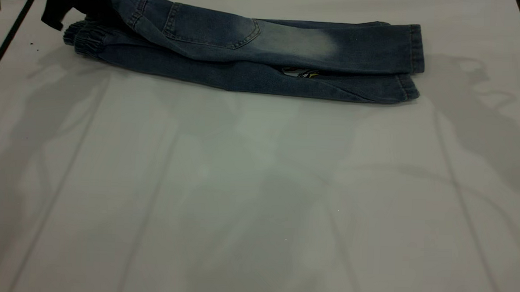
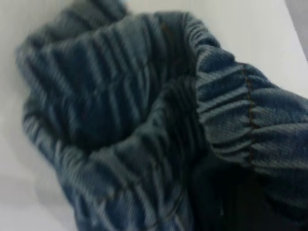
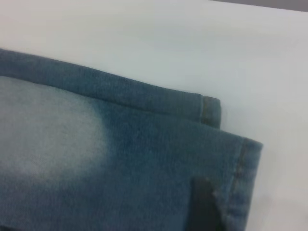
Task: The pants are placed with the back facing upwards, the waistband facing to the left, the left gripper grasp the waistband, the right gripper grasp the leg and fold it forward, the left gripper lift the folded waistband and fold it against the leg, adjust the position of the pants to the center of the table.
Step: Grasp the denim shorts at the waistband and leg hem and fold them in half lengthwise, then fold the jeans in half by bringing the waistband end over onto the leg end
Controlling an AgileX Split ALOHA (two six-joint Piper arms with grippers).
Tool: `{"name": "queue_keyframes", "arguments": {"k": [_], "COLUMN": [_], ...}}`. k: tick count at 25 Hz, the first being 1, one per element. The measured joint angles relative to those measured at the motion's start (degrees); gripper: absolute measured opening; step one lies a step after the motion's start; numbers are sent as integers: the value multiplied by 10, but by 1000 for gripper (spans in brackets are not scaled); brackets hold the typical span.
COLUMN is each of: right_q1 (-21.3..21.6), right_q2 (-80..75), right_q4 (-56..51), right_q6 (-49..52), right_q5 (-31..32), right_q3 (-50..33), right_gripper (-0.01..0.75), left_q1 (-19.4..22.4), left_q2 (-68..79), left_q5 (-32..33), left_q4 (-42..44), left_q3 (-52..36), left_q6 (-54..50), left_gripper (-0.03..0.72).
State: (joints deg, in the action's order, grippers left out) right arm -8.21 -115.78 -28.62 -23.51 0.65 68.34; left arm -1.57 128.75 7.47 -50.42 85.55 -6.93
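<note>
My left gripper (image 1: 84, 2) was at the far left corner of the counter (image 1: 257, 198), dark against the denim, opening at the gathered waistband (image 2: 226, 110) of the pants (image 1: 246, 53). The elastic ribbing bunched up in folds right under my left wrist camera, with a line of tan stitching running across one band.

From there the pants stretched out to the right along the far edge of the counter, already folded lengthwise. The leg (image 1: 308, 43) with the pale oval faded patch lay on top, a back pocket (image 1: 212, 30) showing near the waistband end. The other leg lay under it and stuck out a little toward the near side, with a small sliver of the print (image 1: 300, 72) peeking out between the two layers. Both hems (image 1: 415, 60) ended close together on the right, resting flat.

My right gripper (image 3: 207, 204) showed only as one dark fingertip above the top leg just beside its hem in my right wrist camera; whether it was apart or together I could not tell. The rest of the counter in front of the pants was bare white-grey.
</note>
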Motion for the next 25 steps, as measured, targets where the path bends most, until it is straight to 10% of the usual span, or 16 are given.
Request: {"name": "queue_keyframes", "arguments": {"k": [6,13,25], "right_q1": [0,0,-92], "right_q2": [31,69,63], "right_q4": [0,0,0], "right_q6": [0,0,-17], "right_q5": [63,147,146], "right_q3": [0,0,17], "right_gripper": [519,521,521], "left_q1": [0,1,29], "left_q2": [1,2,2], "left_q5": [59,272,423], "left_q4": [1,28,376], "left_q3": [60,148,230], "left_q6": [201,431,253], "left_gripper": [410,441,444]}}
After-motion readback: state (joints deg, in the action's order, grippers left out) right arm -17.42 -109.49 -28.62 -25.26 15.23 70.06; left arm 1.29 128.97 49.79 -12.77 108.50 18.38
